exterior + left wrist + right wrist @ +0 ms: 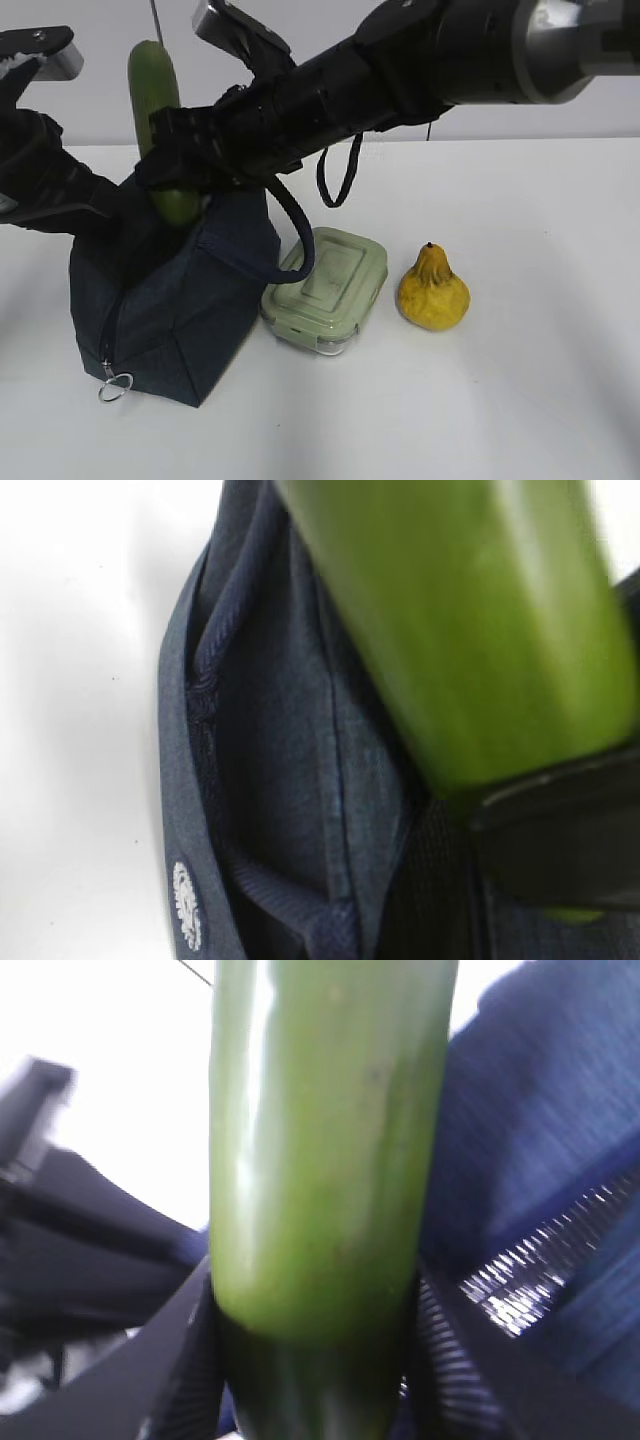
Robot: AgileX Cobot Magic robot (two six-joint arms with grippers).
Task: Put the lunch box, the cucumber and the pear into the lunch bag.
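Note:
The cucumber (152,90) stands upright, its lower end at the open top of the navy lunch bag (170,310). My right gripper (176,170) reaches across and is shut on the cucumber's lower part; its fingers (190,1360) flank the cucumber (320,1160) in the right wrist view. My left gripper (95,200) is at the bag's upper left edge and seems to hold the fabric; its jaws are hidden. The left wrist view shows the bag (280,730) and the cucumber (470,630) close up. The lunch box (328,285) and the pear (433,292) lie on the table right of the bag.
The white table (520,400) extends to the right and front. The bag's zipper ring pull (115,385) hangs at its lower front corner. Its handle strap (298,240) droops toward the lunch box. The right arm (420,60) spans the upper part of the exterior view.

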